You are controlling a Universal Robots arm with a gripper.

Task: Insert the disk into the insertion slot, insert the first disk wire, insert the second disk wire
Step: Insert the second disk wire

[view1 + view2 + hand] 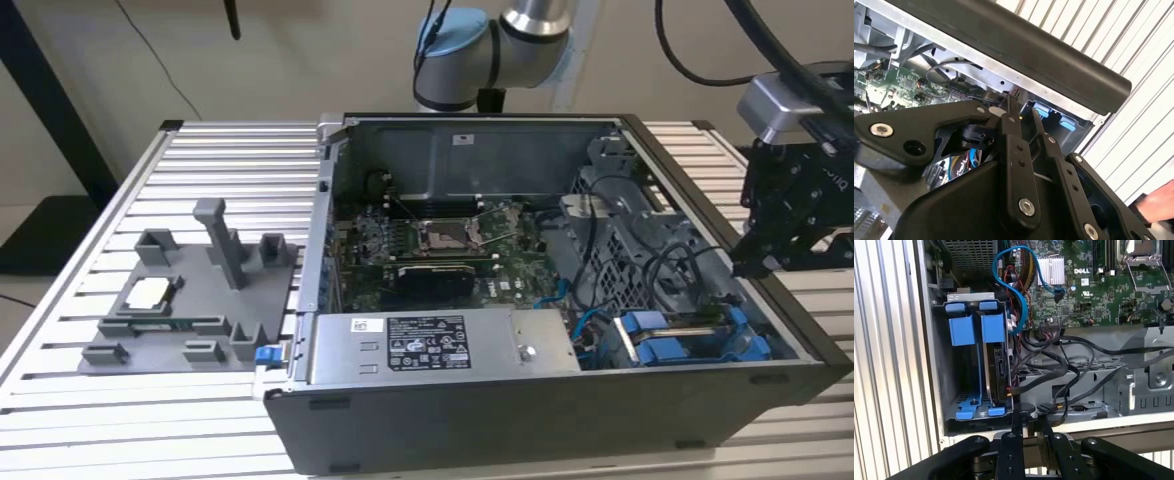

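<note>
The disk (pixel 996 360) stands on edge in its blue frame inside the insertion slot (pixel 961 390), the grey bay at the case's near corner on the exterior view's right (pixel 681 340). Black wires (pixel 1064 375) loop across the metal bracket beside the bay, and a flat black connector (pixel 1046 408) lies just off my fingertips. My gripper (pixel 1029 421) hangs over the case's side wall (pixel 754 262), short of the disk's rear edge. Its fingers (pixel 1011 122) stand a narrow gap apart, open, with nothing seen between them.
A blue cable (pixel 1019 295) curls from the motherboard (pixel 441 240) toward the bay. The grey power supply box with a white sticker (pixel 427 345) fills the case's front. A grey fixture plate (pixel 187 290) sits on the slatted table at the exterior view's left. A hand (pixel 1154 205) shows beside the table.
</note>
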